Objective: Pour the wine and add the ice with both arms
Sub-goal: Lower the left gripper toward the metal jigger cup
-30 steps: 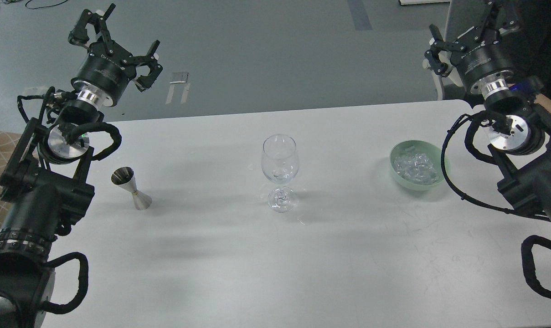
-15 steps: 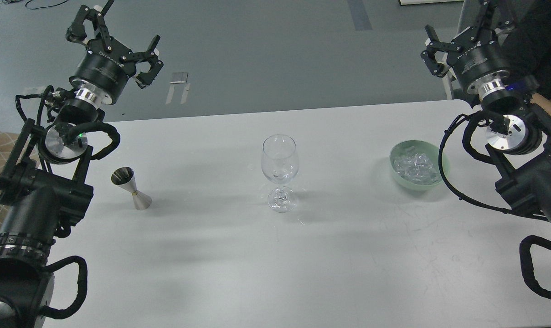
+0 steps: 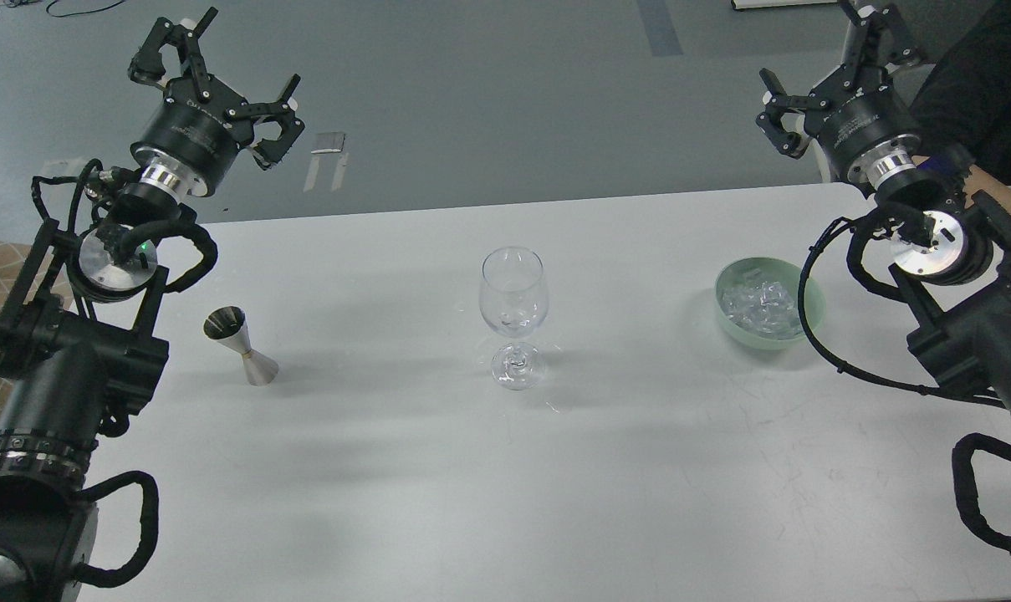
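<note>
The left gripper [image 3: 221, 79] and right gripper [image 3: 831, 58] were both spread wide and held nothing, raised beyond the desk's [image 3: 388, 468] far edge. The ice [image 3: 760, 303] lay heaped in a green bowl [image 3: 813, 308] at right. A wine glass [image 3: 513, 313] stood upright mid-desk, a steel jigger [image 3: 242, 344] at left.

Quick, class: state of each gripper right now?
Left gripper: open, holding nothing.
Right gripper: open, holding nothing.
</note>
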Robot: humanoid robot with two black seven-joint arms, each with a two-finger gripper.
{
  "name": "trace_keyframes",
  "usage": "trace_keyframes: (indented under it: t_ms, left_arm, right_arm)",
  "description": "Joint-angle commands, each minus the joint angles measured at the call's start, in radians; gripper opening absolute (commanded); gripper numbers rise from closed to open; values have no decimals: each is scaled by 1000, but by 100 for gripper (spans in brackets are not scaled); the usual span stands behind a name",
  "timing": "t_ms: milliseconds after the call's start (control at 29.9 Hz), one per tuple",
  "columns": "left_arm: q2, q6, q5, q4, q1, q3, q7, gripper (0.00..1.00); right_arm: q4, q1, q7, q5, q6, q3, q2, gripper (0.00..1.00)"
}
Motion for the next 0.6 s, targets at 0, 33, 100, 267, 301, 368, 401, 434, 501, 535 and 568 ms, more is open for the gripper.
trace_keyframes:
  t_ms: [0, 33, 100, 267, 301, 368, 401, 434, 501, 535, 568]
  left_arm:
    - [1, 2, -1, -9, 8, 8, 7, 98]
    - [1, 2, -1, -14, 11, 10, 7, 98]
    - [1, 2, -1, -37, 31, 9, 10, 98]
    - [1, 69, -2, -97, 57, -2, 42, 98]
    - [1, 84, -4, -106, 60, -4, 47, 98]
    - [3, 139, -36, -155, 81, -4, 64, 98]
    - [9, 152, -47, -170, 93, -4, 71, 98]
    - [24, 172, -68, -204, 115, -7, 84, 98]
    - [41, 193, -90, -250, 139, -13, 93, 98]
    - [53, 218, -110, -293, 165, -14, 101, 98]
    - [68, 251, -137, -342, 196, -21, 110, 98]
  right_arm:
    - [10, -6, 11, 3, 5, 4, 0, 100]
    - [13, -6, 12, 5, 5, 6, 0, 100]
    - [14, -8, 12, 5, 4, 6, 0, 100]
    - [16, -8, 11, 5, 2, 6, -1, 100]
    - [16, -9, 11, 5, 1, 6, -1, 100]
    - [22, -11, 11, 5, -2, 6, -3, 100]
    - [22, -11, 11, 5, -2, 6, -3, 100]
    - [22, -11, 11, 5, -2, 6, -3, 100]
    - [22, -13, 11, 5, -4, 6, -3, 100]
    - [22, -13, 11, 5, -4, 6, -3, 100]
    - [22, -13, 11, 5, -4, 6, -1, 100]
